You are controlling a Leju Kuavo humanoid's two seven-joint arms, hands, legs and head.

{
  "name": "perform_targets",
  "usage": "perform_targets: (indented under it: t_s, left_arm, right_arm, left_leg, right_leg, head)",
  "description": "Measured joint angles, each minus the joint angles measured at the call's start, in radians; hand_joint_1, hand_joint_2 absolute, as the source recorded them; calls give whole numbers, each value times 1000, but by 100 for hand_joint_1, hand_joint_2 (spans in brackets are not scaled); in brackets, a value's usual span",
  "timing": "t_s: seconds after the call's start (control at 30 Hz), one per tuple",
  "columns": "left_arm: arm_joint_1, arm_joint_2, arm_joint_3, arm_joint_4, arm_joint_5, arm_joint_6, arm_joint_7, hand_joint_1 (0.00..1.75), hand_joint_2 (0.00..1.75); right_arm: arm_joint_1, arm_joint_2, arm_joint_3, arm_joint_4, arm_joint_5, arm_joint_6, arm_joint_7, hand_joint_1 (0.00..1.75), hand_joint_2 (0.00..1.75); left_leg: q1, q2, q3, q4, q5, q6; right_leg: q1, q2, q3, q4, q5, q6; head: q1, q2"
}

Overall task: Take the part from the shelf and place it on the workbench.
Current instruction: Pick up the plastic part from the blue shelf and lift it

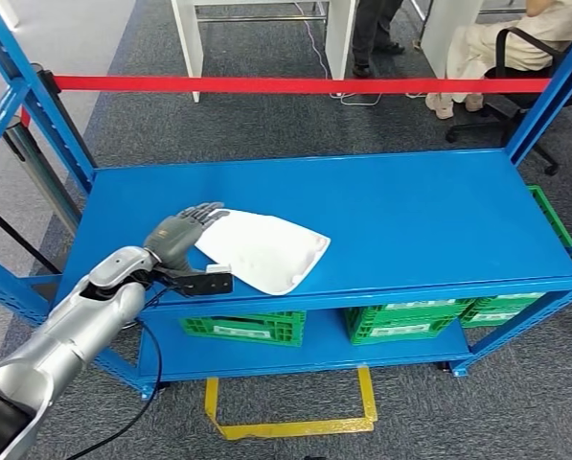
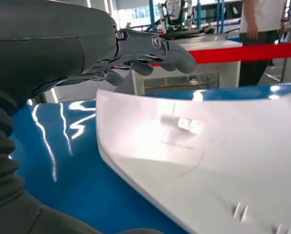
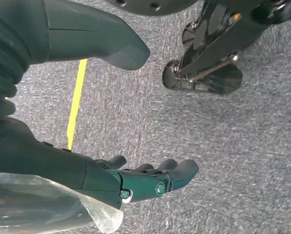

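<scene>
One white part (image 1: 264,249) lies near the blue shelf's (image 1: 413,211) front-left edge; left hand (image 1: 177,240) hovers over its corner, fingers spread, gripping nothing; grasping comes next; right hand (image 3: 144,180) hangs open.

Workshop, blue steel shelving (image 1: 326,206), green crates (image 1: 242,328), red barrier tape (image 1: 268,84)

The robot's left arm (image 1: 65,331), at the lower left of the head view, was smooth silver with a black cuff at the frame's corner, and a thin black cable (image 1: 147,388) looped beneath it. Its left hand (image 1: 177,240) was dark grey, with a black block at the wrist. The right hand (image 3: 136,180) had dark fingers with small silver screws, a thick grey thumb (image 3: 96,39) and a ribbed cover (image 3: 4,58).
</scene>
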Motion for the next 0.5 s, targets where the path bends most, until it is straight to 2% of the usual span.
perform_targets:
  t_s: [0.03,0.1,0.13,0.17,0.27,0.3,0.37,0.43,0.47,0.5]
  left_arm:
    - [1,0,1,11,-3,1,3,0,175]
    - [-1,0,6,30,-14,6,16,0,175]
    - [-3,0,10,39,-21,10,24,0,175]
    - [-5,0,14,48,-27,14,30,0,175]
    - [-8,0,24,70,-38,22,36,0,175]
    - [-9,0,26,75,-39,23,36,0,175]
    - [-13,-1,31,84,-40,24,36,0,175]
    - [-14,-1,33,94,-43,26,39,0,175]
    - [-13,-2,34,99,-45,28,41,0,175]
    - [-13,-2,35,103,-47,30,43,0,175]
  right_arm:
    - [0,0,-2,0,0,0,1,0,175]
    - [-2,0,-6,0,-1,0,2,0,175]
    - [-3,0,-8,0,-2,0,3,0,175]
    - [-4,0,-9,0,-2,0,4,0,175]
    - [-2,0,-11,0,-2,0,4,0,175]
    - [-2,0,-12,0,-2,0,4,0,175]
    - [-3,0,-14,0,-2,0,4,0,175]
    - [-3,0,-16,0,-1,-1,4,0,175]
    - [-3,0,-17,0,-1,-1,4,0,175]
    - [-2,0,-17,0,0,-1,4,0,175]
  left_leg:
    - [2,0,1,1,-1,-2]
    - [3,-1,0,8,-6,-10]
    - [2,-2,-3,13,-8,-16]
    - [0,-2,-5,17,-10,-22]
    - [1,-3,-8,21,-10,-38]
    - [3,-3,-12,32,-19,-43]
    - [6,-2,-45,111,-68,-52]
    - [7,-2,-104,244,-126,-57]
    - [7,-2,-124,290,-138,-58]
    - [7,-2,-130,300,-131,-57]
  right_leg:
    - [-2,0,21,-43,29,3]
    - [-7,-1,95,-182,88,7]
    - [-8,0,123,-234,101,3]
    - [-7,1,139,-261,104,-2]
    - [-5,3,144,-268,104,-25]
    - [-6,3,145,-270,106,-32]
    - [-8,2,147,-273,107,-44]
    - [-8,2,147,-273,106,-48]
    - [-8,2,147,-272,106,-49]
    - [-7,3,147,-272,106,-49]
  head:
    - [0,0]
    - [1,0]
    - [0,0]
    - [-1,0]
    - [-1,0]
    - [-2,0]
    - [-4,0]
    - [-5,0]
    - [-5,0]
    - [-5,0]
